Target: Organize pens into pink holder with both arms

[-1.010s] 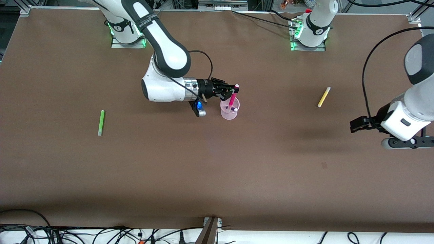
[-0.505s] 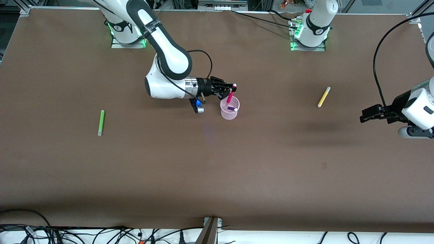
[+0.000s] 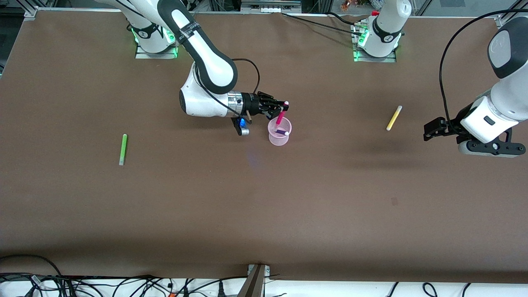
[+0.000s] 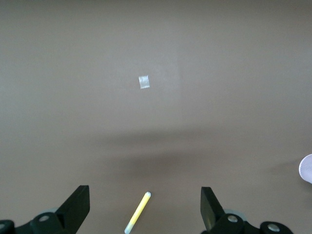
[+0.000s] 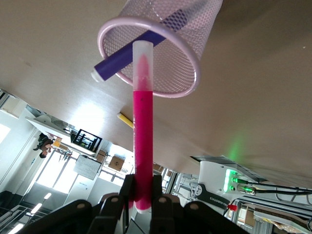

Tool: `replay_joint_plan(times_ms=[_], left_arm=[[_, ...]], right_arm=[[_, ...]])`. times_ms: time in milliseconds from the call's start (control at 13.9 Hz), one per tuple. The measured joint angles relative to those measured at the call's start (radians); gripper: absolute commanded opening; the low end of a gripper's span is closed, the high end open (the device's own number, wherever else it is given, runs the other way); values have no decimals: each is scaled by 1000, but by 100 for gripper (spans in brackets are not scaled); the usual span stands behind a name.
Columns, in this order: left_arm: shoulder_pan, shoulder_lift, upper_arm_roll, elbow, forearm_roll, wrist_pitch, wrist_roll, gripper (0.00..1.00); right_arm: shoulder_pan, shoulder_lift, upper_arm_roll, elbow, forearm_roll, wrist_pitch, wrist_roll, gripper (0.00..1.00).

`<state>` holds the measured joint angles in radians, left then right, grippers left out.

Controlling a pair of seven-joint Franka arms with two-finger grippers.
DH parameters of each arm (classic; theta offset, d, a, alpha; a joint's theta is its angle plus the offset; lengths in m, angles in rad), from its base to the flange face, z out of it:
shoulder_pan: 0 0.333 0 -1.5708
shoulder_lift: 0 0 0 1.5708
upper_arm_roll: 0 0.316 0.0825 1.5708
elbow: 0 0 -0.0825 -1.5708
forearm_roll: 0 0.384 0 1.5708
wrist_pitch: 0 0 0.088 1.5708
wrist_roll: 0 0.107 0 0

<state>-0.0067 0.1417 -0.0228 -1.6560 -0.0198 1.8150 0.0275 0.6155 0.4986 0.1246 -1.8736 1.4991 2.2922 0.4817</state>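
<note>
The table [image 3: 264, 198] is covered with a plain brown sheet, with black cables [image 3: 123, 284] along its edge nearest the front camera and metal framing past the arms' bases. The right gripper [image 3: 281, 108] hangs just over the pink holder [image 3: 279, 133], a small see-through mesh cup with a flared rim, and pinches the magenta pen [image 3: 281, 116] by its upper end, the pale lower tip inside the rim beside the dark purple pen [image 5: 139, 42] that leans there. The left gripper [image 3: 429, 132], its fingers spread wide, hovers near the yellow pen [image 3: 394, 118] toward the left arm's end, and the light green pen [image 3: 123, 149] lies well apart toward the right arm's end.
</note>
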Motion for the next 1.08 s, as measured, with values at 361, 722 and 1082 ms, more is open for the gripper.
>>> replay_joint_plan(times_ms=[361, 722, 1082], left_arm=[[1, -12, -2, 70, 1, -2, 0, 100], [4, -13, -2, 99, 1, -18, 0, 100], [5, -22, 2, 117, 1, -77, 0, 100]], right_arm=[[3, 32, 0, -4, 1, 27, -44, 18], [4, 62, 0, -4, 3, 37, -138, 66], [4, 67, -2, 17, 5, 43, -154, 87]])
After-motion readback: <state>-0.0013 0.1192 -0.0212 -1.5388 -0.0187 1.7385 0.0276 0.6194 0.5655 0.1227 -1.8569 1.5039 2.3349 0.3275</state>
